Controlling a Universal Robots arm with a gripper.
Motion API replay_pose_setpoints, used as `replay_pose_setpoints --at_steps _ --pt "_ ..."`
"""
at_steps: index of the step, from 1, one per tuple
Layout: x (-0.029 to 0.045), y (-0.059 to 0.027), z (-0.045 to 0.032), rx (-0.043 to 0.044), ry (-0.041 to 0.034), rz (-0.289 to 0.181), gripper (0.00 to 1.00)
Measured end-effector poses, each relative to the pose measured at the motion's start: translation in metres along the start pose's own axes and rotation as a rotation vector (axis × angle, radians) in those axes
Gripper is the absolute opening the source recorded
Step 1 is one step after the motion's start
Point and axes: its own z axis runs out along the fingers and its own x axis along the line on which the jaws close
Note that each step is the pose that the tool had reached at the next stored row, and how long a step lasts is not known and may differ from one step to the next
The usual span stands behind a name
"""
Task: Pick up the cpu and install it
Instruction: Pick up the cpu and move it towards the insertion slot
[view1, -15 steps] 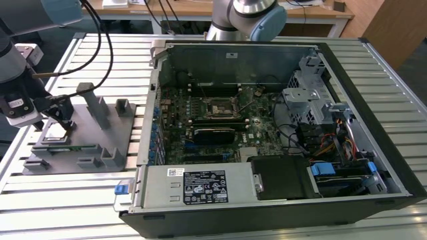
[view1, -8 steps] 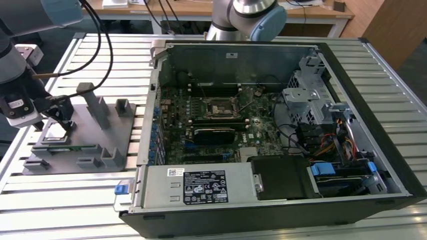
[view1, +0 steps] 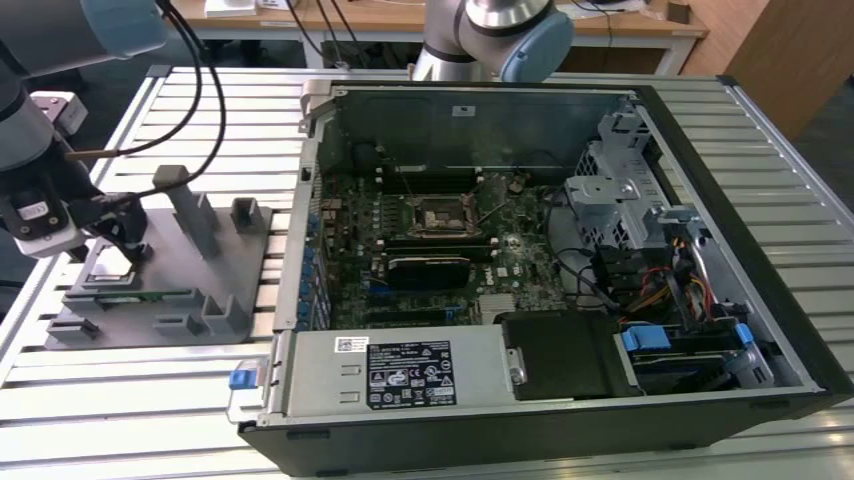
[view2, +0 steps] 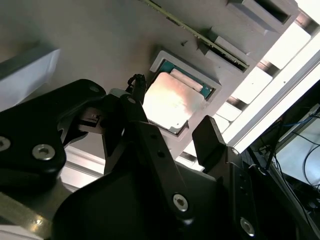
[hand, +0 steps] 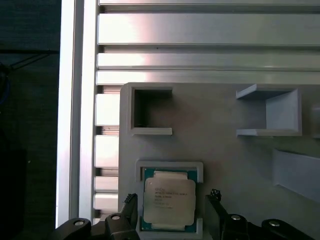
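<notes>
The cpu (hand: 169, 200), flat in its pocket on the grey tray (hand: 220, 150) at the exterior view's left, looks light, stiff and fragile, so take its side edges, which your hand (hand: 172, 212) straddles, fingers (hand: 218, 215) apart.

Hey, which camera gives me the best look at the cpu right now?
The first wrist view: the cpu faces the camera squarely, its whole top plate clear. The second wrist view shows it slanted and glare-washed. The exterior view shows a small pale patch by the gripper.
</notes>
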Motion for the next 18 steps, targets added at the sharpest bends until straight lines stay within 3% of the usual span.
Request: replay_pose_setpoints --at_steps 18 --pt "0.0008 -0.0004 0.0124 -0.0001 -0.0002 0.001 0.65"
